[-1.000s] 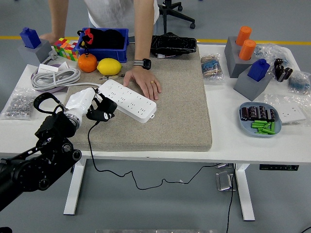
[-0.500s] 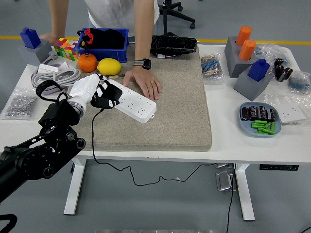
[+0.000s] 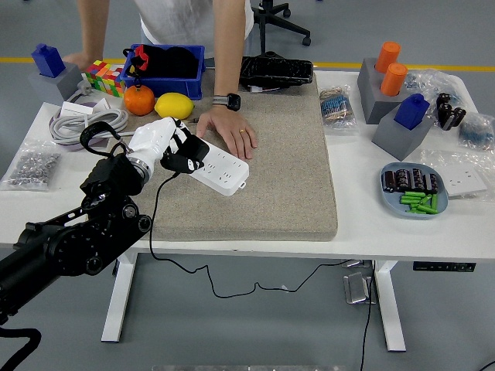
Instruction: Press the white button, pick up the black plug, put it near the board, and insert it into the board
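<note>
A white power strip [image 3: 219,168] lies slanted on the tan mat [image 3: 271,178]. My left hand [image 3: 172,148] in its white glove is curled around the black plug [image 3: 188,158], which hovers over the strip's left half. The plug's black cord [image 3: 158,232] hangs off the table's front edge. A person's hand [image 3: 227,127] rests flat on the mat, touching the strip's far end. I cannot make out the white button. My right arm is out of sight.
An orange [image 3: 139,100] and a lemon [image 3: 174,105] sit behind my hand, with a blue bin [image 3: 165,71] farther back. A coiled grey cable [image 3: 87,124] lies at the left. Grey blocks [image 3: 402,127] and a blue dish [image 3: 414,189] stand at the right.
My left hand has carried the plug up and to the right, from the mat's left edge to above the power strip. The person's hand has stayed put.
</note>
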